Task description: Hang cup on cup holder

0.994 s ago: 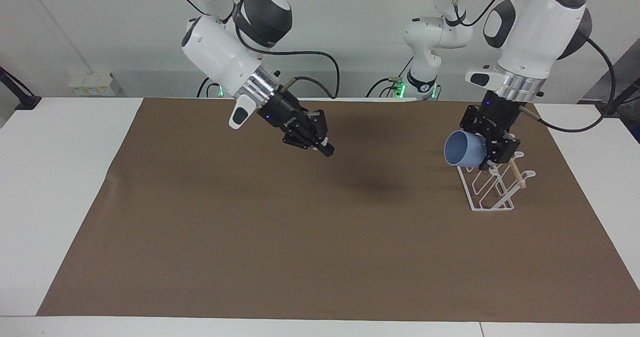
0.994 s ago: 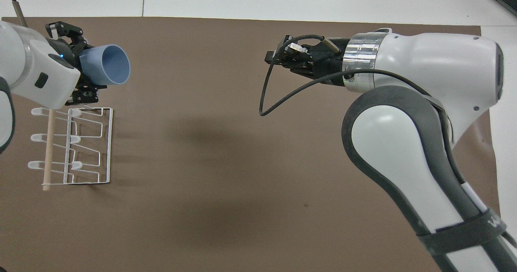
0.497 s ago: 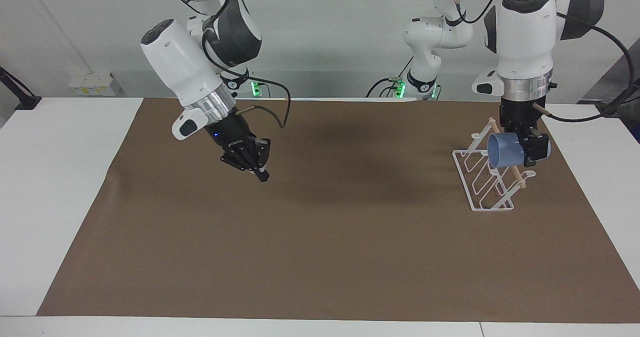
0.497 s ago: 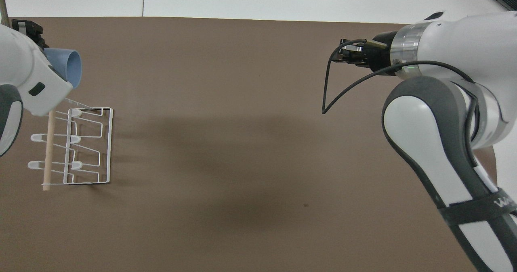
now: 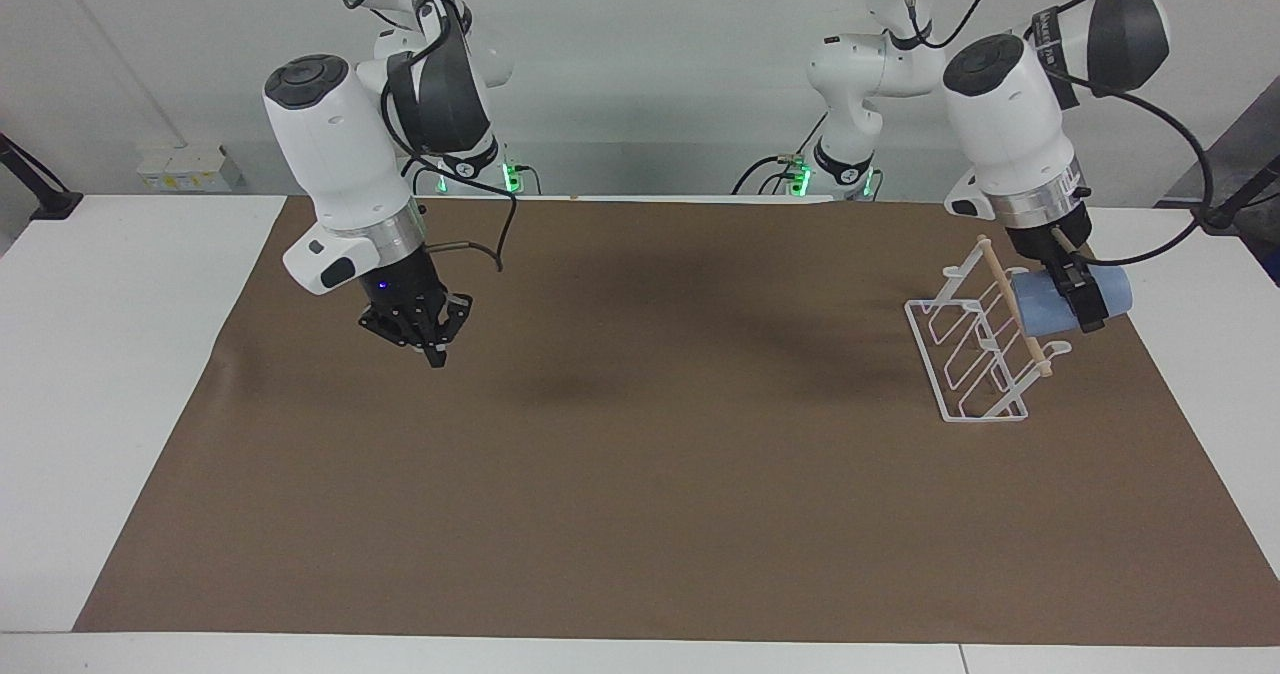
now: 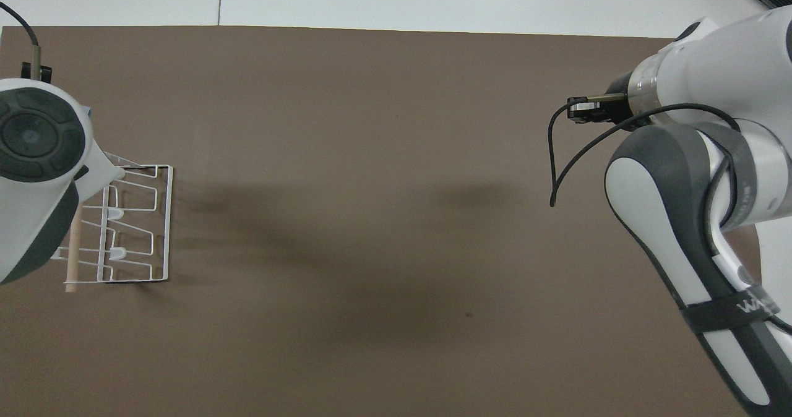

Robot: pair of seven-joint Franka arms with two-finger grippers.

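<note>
The light-blue cup (image 5: 1040, 306) lies on its side in my left gripper (image 5: 1090, 306), which is shut on it. The cup is held in the air just beside the wooden dowel (image 5: 1000, 276) of the white wire cup holder (image 5: 985, 418), on the side toward the left arm's end of the table, mouth toward the dowel. In the overhead view the left arm covers the cup and part of the cup holder (image 6: 168, 219). My right gripper (image 5: 432, 342) points down, shut and empty, over the mat near the right arm's end.
A brown mat (image 5: 640, 474) covers most of the white table (image 5: 110, 374). The right arm's black cable (image 6: 554, 169) hangs in a loop over the mat.
The left gripper has carried the cup from beside the rack across its top to the dowel side and turned it. The right arm has drawn back toward its own end and turned downward.
</note>
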